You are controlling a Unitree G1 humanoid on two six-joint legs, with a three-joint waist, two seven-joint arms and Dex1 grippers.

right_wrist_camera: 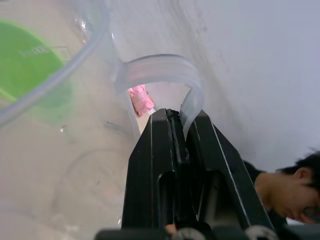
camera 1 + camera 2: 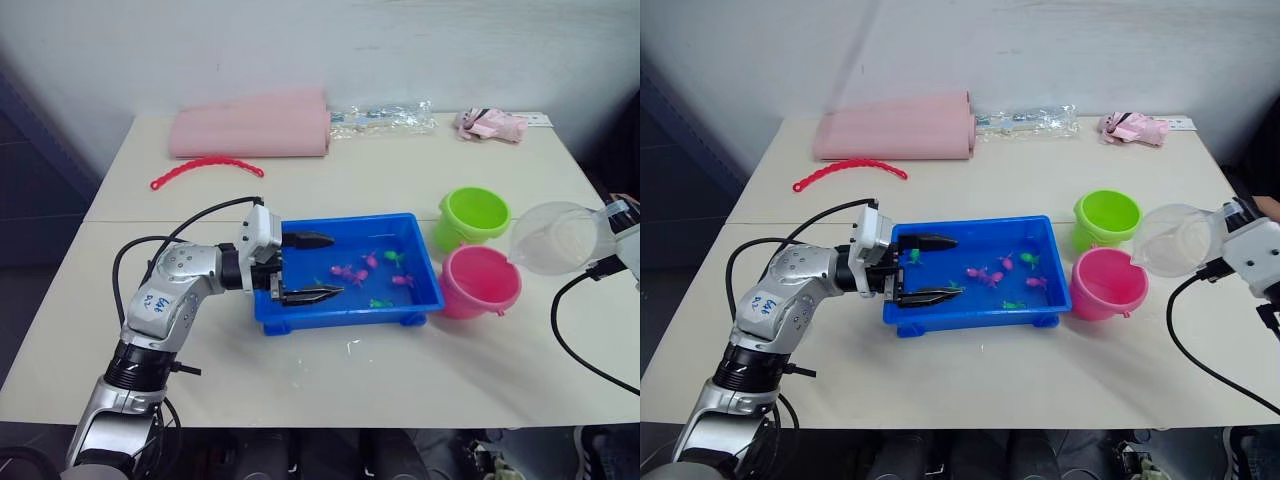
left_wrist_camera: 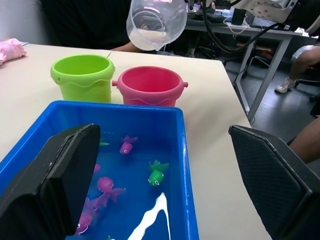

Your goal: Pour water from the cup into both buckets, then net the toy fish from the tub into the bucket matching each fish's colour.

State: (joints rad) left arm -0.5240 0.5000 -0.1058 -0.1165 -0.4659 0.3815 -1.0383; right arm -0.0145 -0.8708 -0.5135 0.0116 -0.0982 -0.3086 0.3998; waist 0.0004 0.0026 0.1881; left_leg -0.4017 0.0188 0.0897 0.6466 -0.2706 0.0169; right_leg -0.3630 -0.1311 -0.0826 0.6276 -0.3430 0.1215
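Cream-coloured counter (image 2: 330, 180) ran back to a white wall, with a rolled pink mat (image 2: 250, 130) at its far side, about 11 o'clock from the tub (image 2: 345, 315). That blue tub sat mid-counter holding water and the pink and green toy fish (image 2: 350, 272). At its 3 o'clock stood the lime green bucket (image 2: 472, 217) and, nearer, the pink bucket (image 2: 480, 282), just beside each other.

The clear cup (image 2: 556, 238) hung tipped at 3 o'clock of the pink bucket, its mouth facing the buckets. The right tool (image 1: 182, 122) was pressed together on the cup's thin handle. That narrow pinch looked like the weak point: the cup could swivel on it and send water onto the counter or into the wrong bucket.

The left tool (image 2: 308, 268) hovered spread over the tub's 9 o'clock end, holding nothing; a nudge there could slop the tub.
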